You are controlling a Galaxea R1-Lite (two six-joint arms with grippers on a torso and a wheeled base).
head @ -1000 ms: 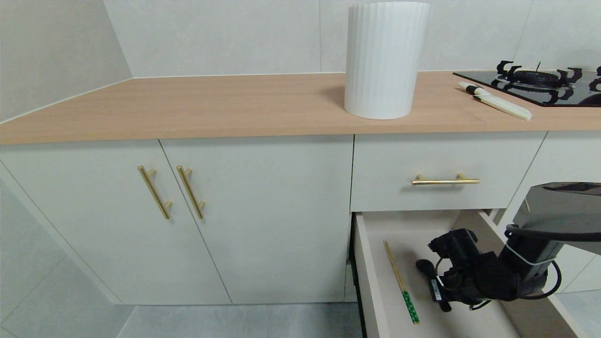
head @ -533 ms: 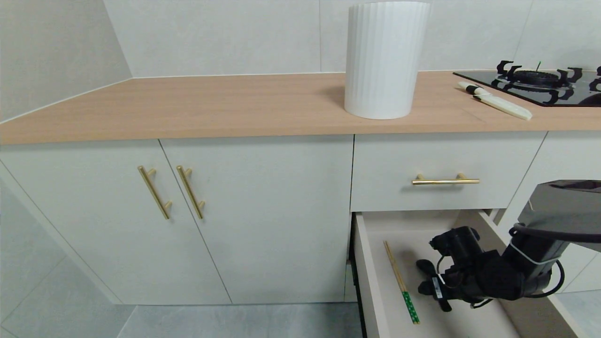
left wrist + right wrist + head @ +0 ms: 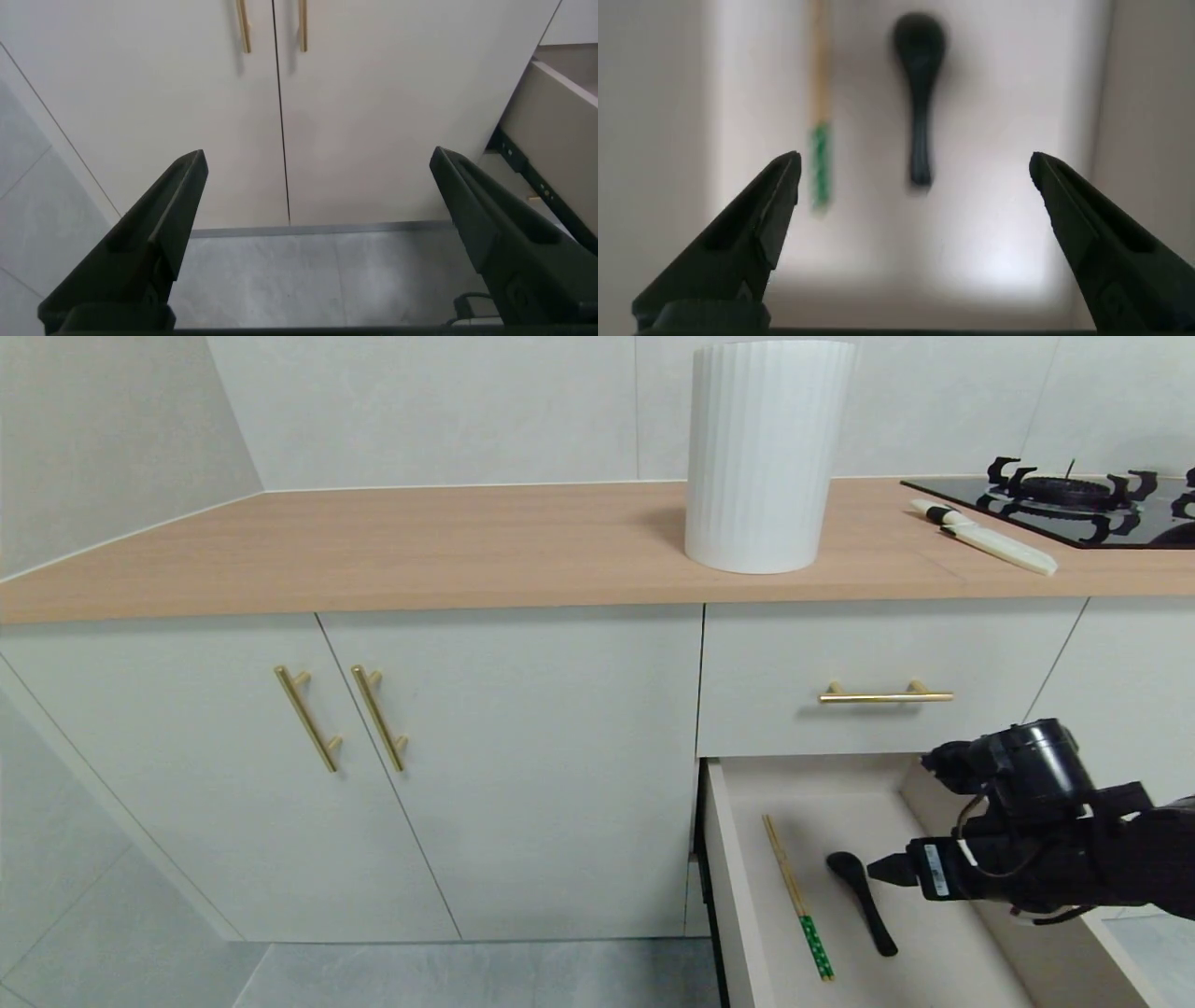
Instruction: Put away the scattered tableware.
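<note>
Black spoon [image 3: 861, 901], one; green-tipped chopsticks [image 3: 796, 907], one pair; one open drawer [image 3: 735, 887]

site: home kitchen | black gas hob with pan supports [image 3: 1074, 495] up and right of right gripper [image 3: 901, 817] | light wood-grain countertop [image 3: 420, 546] above it | pale cabinet doors with brass bar handles [image 3: 523, 756] to its left | pale open drawer [image 3: 738, 896] under it | grey wall tiles [image 3: 448, 411] beyond

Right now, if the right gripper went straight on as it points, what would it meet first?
Probably the black spoon on the open drawer's floor: it lies nearly centred between the right gripper's open fingers, chopsticks to one side. Depth is unclear.
</note>
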